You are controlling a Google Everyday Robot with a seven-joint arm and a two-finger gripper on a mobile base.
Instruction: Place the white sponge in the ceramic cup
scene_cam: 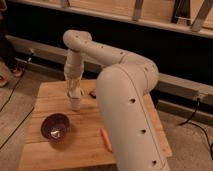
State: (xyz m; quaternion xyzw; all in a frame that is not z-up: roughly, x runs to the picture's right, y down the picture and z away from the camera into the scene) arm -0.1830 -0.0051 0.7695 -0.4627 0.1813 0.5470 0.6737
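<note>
Hand (75, 93) hangs right over ceramic cup (76, 104), its grip impossible to tell.

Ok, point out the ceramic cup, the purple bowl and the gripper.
ceramic cup (75, 105): camera view, off-white side wall.
purple bowl (52, 125): camera view, bare inner wall.
gripper (74, 93): camera view, its lower end, right over the cup's mouth.

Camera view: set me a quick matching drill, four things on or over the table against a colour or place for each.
1 cup
2 bowl
3 carrot
4 gripper

A orange, near the front edge of the table
B hanging just over the cup
C dark purple, wide
D off-white, under the gripper

Pairs: 1-D, 2-C, 3-A, 4-B
</note>
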